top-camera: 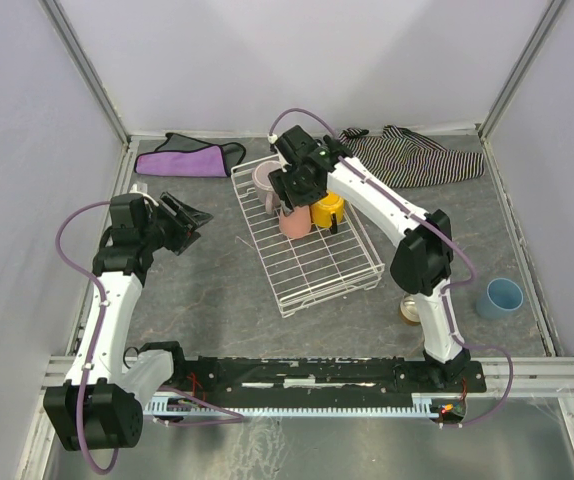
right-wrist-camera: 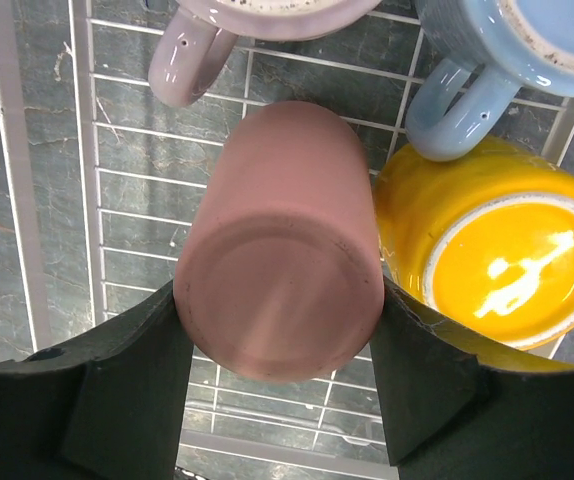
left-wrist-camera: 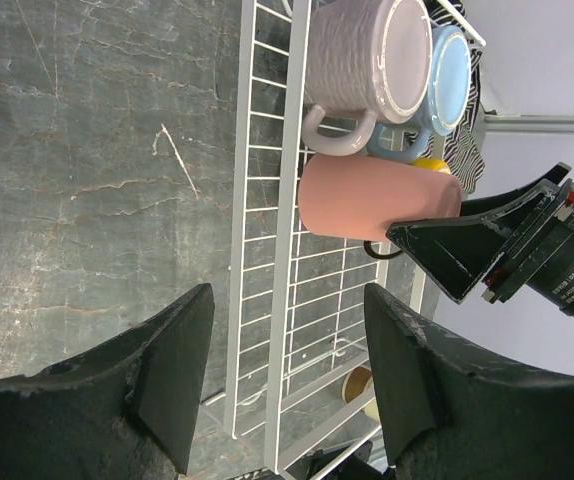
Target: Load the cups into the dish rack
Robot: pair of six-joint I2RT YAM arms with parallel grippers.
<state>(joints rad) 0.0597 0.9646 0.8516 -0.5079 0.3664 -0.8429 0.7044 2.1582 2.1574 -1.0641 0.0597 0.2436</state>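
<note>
Pale lavender walls (top-camera: 297,60) enclose a dark grey marbled tabletop (top-camera: 207,300).

Soft, even light from above keeps every view bright, leaving only faint shadows on the grey table (top-camera: 207,290) beneath the dish rack (top-camera: 317,268). White glare flares on the yellow mug (right-wrist-camera: 512,275) and a dull sheen on the salmon tumbler (right-wrist-camera: 277,290). The close dark fingers (right-wrist-camera: 117,400) look underexposed and slightly soft.

High rear overview, wrist views close over dish rack (top-camera: 317,262)
</note>
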